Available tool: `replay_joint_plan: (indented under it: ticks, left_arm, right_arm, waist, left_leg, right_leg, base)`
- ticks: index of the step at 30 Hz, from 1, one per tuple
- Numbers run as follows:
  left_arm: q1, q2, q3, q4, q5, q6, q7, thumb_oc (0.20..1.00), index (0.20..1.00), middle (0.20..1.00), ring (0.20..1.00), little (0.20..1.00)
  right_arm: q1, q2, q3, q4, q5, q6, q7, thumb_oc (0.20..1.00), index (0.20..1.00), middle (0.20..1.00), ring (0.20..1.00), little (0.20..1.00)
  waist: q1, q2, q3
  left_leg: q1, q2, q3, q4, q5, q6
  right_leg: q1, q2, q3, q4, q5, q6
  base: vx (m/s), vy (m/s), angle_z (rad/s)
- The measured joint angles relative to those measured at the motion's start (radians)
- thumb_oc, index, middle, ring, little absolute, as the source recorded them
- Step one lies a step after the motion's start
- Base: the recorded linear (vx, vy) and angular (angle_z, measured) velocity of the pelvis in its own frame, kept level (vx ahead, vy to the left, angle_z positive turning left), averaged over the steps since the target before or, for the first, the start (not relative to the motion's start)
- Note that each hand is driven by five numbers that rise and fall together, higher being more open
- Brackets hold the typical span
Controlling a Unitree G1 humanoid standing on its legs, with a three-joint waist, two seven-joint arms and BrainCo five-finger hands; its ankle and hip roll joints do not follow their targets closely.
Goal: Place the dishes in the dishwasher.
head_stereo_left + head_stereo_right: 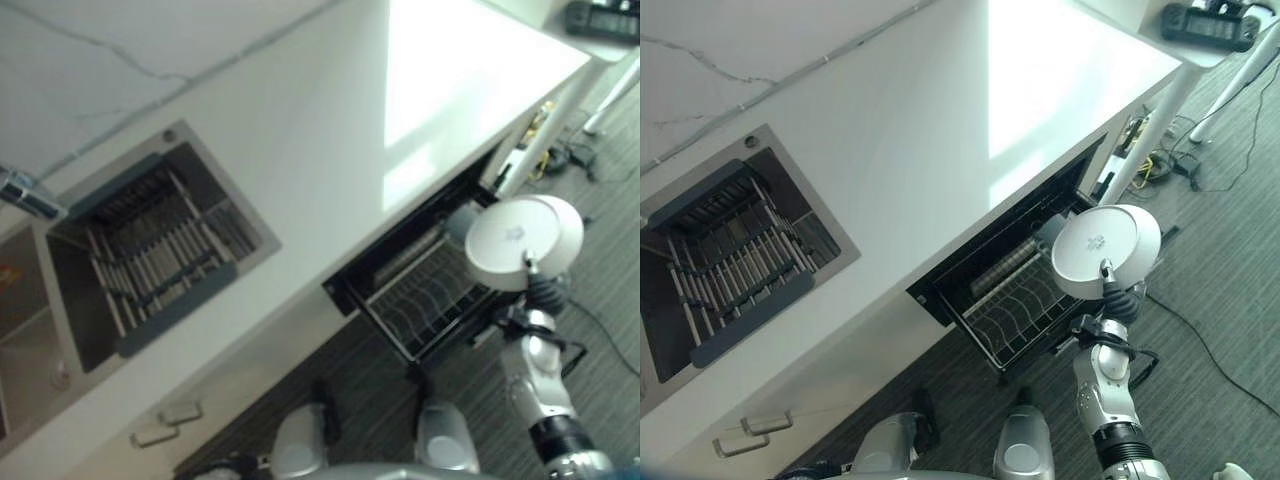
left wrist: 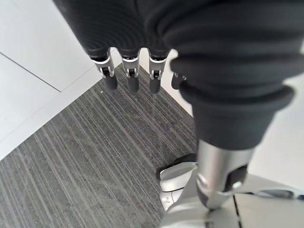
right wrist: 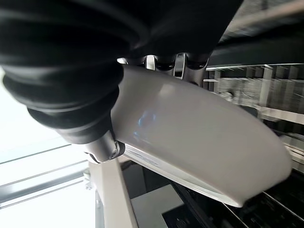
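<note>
The plate point(image 1: 1106, 249) — a white, round dish — is held up in the right hand point(image 1: 1118, 296), above the outer end of the pulled-out dishwasher rack point(image 1: 1015, 305) and clear of it. In the right wrist view the plate point(image 3: 199, 142) is seen close against the hand, with fingers point(image 3: 179, 64) curled over its rim, so the grip is judged to be closed on the dish. The underside of the plate is turned toward the head camera, and the dish is tilted rather than lying flat.

The dishwasher point(image 1: 980, 265) is set under the white surface point(image 1: 910, 130), its drawer drawn out over the grey striped floor point(image 1: 1230, 290). The wire rack appears bare; no dish is seen standing between its tines, though its inner end is shadowed and cannot be read fully. A sink point(image 1: 730, 240) with a slatted drying rack point(image 1: 725, 250) is sunk into the surface well apart from the dishwasher — whether any dishes lie in it cannot be told.

The left hand point(image 2: 128, 71) is seen in its own wrist view hanging over the floor, its fingers straight and relaxed, with nothing held.

As a judgement, the task is at an early stage: one plate has been picked up and brought to the dishwasher, but it is not yet set in the rack. Lowering it on edge between the tines is what is left for this dish.
</note>
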Motion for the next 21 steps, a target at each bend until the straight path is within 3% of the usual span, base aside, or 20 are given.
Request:
replay_joint_plan:
  ticks: [6,11,13,15,18,21]
  left_arm:
    - [-0.005,0.001,-0.002,-0.001,-0.011,-0.009,-0.007,1.000,1.000,1.000,1.000,1.000]
    - [-0.011,0.003,-0.001,-0.002,-0.039,-0.009,-0.016,1.000,1.000,1.000,1.000,1.000]
    - [-0.022,0.011,-0.001,-0.002,-0.040,-0.005,-0.019,1.000,1.000,1.000,1.000,1.000]
    - [-0.053,0.026,-0.002,0.000,-0.039,0.003,-0.024,1.000,1.000,1.000,1.000,1.000]
    - [-0.087,0.043,-0.003,-0.001,-0.039,0.004,-0.033,1.000,1.000,1.000,1.000,1.000]
    - [-0.128,0.063,-0.003,-0.005,-0.039,0.021,-0.053,1.000,1.000,1.000,1.000,1.000]
  right_arm:
    - [-0.015,0.022,0.054,0.057,0.001,0.027,0.024,0.200,0.200,0.200,0.200,0.200]
    - [-0.034,0.038,0.121,0.094,0.006,0.119,0.038,0.200,0.200,0.200,0.200,0.200]
    - [-0.073,0.034,0.138,0.124,0.006,0.180,0.042,0.200,0.200,0.200,0.200,0.200]
    - [-0.150,0.015,0.150,0.219,0.004,0.265,0.052,0.200,0.200,0.200,0.200,0.200]
    - [-0.259,-0.077,0.139,0.270,-0.055,0.355,0.031,0.200,0.200,0.200,0.200,0.200]
    - [-0.419,-0.205,0.140,0.294,-0.221,0.509,-0.031,0.200,0.200,0.200,0.200,0.200]
  waist:
    - [0.004,-0.003,0.012]
    - [0.011,-0.013,0.047]
    - [0.011,-0.021,0.055]
    - [0.045,-0.034,0.063]
    - [0.087,-0.056,0.077]
    - [0.107,-0.075,0.099]
  left_leg:
    - [-0.024,-0.014,-0.009,0.027,-0.010,0.015]
    - [-0.058,-0.012,-0.028,0.052,-0.010,0.017]
    - [-0.067,-0.008,-0.037,0.061,-0.010,0.017]
    - [-0.073,0.001,-0.046,0.062,-0.008,0.017]
    - [-0.089,0.000,-0.068,0.062,0.003,0.017]
    - [-0.105,-0.004,-0.088,0.069,0.009,0.022]
  right_leg:
    - [-0.004,-0.015,-0.004,-0.015,0.005,0.002]
    - [-0.010,-0.015,-0.017,-0.016,0.020,0.009]
    - [-0.008,-0.013,-0.030,-0.017,0.026,0.011]
    - [-0.004,-0.008,-0.038,-0.018,0.031,0.014]
    - [-0.001,-0.006,-0.064,-0.029,0.038,0.009]
    - [0.010,-0.008,-0.089,-0.032,0.042,0.011]
  base:
    - [-0.04,0.050,0.06]
    - [-0.03,0.001,0.09]
    - [-0.03,-0.046,0.10]
    - [-0.03,-0.078,0.09]
    - [-0.05,-0.027,0.22]
    - [-0.04,-0.038,0.25]
